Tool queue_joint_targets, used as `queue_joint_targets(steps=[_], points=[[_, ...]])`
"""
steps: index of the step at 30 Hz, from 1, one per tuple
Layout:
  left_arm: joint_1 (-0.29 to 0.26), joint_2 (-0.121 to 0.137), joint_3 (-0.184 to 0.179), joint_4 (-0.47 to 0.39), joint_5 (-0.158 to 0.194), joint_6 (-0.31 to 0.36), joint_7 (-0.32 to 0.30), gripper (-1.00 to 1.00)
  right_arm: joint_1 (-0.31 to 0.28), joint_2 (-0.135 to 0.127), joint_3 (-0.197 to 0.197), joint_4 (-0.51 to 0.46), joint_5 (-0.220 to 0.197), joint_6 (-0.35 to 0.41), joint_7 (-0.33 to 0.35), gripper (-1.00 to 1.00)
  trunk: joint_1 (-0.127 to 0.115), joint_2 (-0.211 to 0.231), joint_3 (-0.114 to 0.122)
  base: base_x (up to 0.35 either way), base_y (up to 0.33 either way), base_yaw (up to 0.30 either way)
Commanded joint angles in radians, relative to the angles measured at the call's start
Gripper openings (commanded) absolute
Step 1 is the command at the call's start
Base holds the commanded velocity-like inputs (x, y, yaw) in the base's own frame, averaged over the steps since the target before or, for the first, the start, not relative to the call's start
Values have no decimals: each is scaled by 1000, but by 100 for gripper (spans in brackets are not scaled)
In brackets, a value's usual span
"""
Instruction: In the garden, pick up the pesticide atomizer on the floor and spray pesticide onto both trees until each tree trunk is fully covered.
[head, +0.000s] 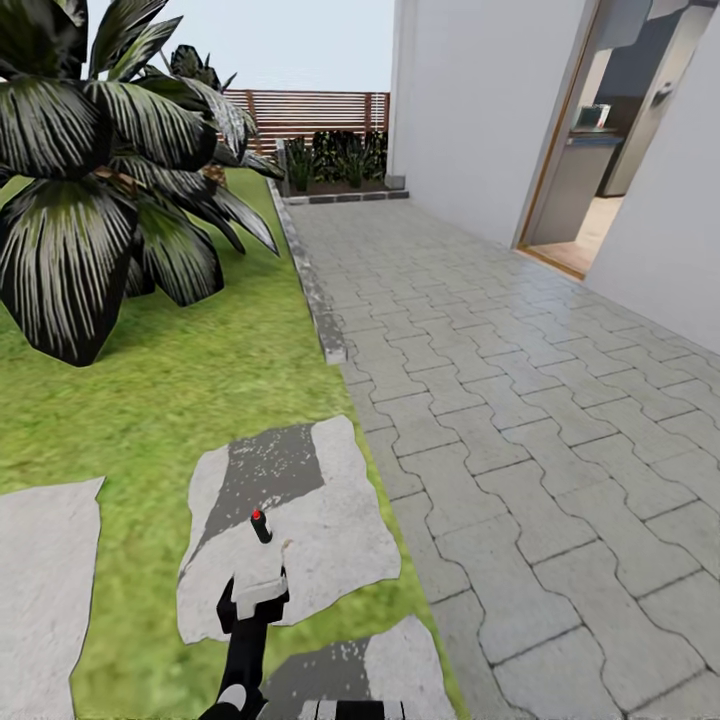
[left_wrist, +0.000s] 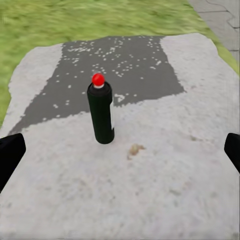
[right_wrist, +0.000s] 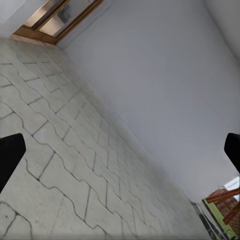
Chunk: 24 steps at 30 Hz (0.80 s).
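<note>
Stretching ahead of me, the paving (head: 520, 400) of interlocking grey blocks fills the right of my head view, running to a white wall (head: 480, 110) with an open doorway (head: 590, 140); a stone kerb (head: 312, 290) divides it from the lawn (head: 150, 400) on my left; a slatted fence (head: 310, 112) closes the far end, with a planter bed (head: 340, 165) before it; a dark-leaved palm (head: 90, 170) spreads over the grass at far left; set in the lawn are pale stepping slabs, and on the nearest slab (head: 330, 540), which has a dark patch across it, the atomizer (left_wrist: 101, 112) stands upright, dark-bodied with a red dot on top, just beyond my left claw (head: 262, 590); that claw hangs low over the slab, its two black fingers (left_wrist: 9, 155) spread wide to either side and gripping nothing, the atomizer apart from both; my right claw (right_wrist: 120, 152) is likewise wide open and empty, facing paving and white wall.
</note>
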Motion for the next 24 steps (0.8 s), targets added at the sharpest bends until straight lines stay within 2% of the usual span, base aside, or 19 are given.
queue_joint_targets(steps=[1, 8, 24], points=[[0, 0, 1, 0, -5, -2, 7, 100, 0, 0, 2, -1, -8, -4, 0, 100, 0, -1, -5, 0, 0, 0], [0, -1, 7, -2, -5, -1, 8, 100, 0, 0, 2, 0, -8, -4, 0, 100, 0, -1, -5, 21, 0, 0], [0, -1, 9, -2, -6, 0, 7, 100, 0, 0, 2, -1, -8, -4, 0, 100, 0, -1, -5, 144, 0, 0]])
